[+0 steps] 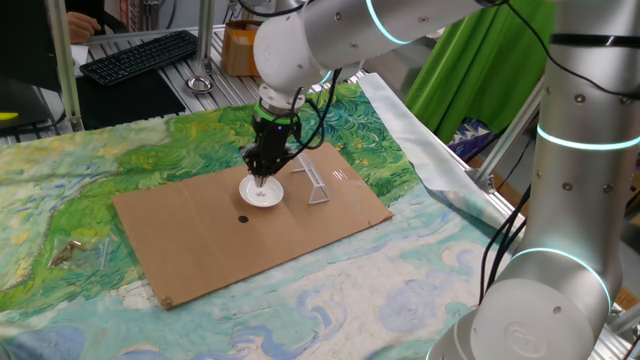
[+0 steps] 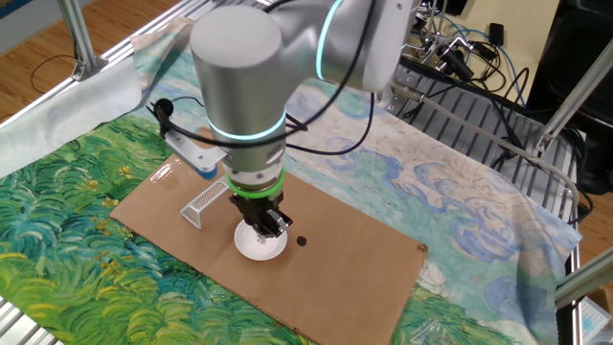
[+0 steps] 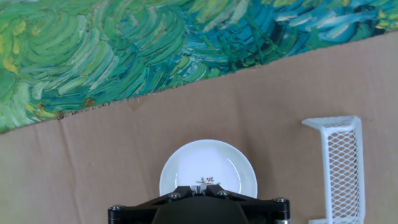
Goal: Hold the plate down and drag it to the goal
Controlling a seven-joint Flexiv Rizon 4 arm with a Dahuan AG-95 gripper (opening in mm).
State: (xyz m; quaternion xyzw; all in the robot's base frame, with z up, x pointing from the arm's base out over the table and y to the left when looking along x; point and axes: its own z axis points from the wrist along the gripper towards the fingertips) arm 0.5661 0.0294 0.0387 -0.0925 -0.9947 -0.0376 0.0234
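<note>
On the cardboard sheet [image 1: 200, 250], the plate [image 1: 262, 192] lay just left of the goal [image 1: 312, 180], near it but apart. The gripper [image 1: 263, 176] hovered over the plate's centre; whether its fingers were together or apart could not be told. The dish looked light, stiff and glazed, likely to skid, so steady downward pressure at the middle seemed wise.

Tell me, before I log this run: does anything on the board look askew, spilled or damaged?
Nothing stands out. The plate sits flat and intact on the cardboard under the hand; the goal stands upright beside it, apart.
</note>
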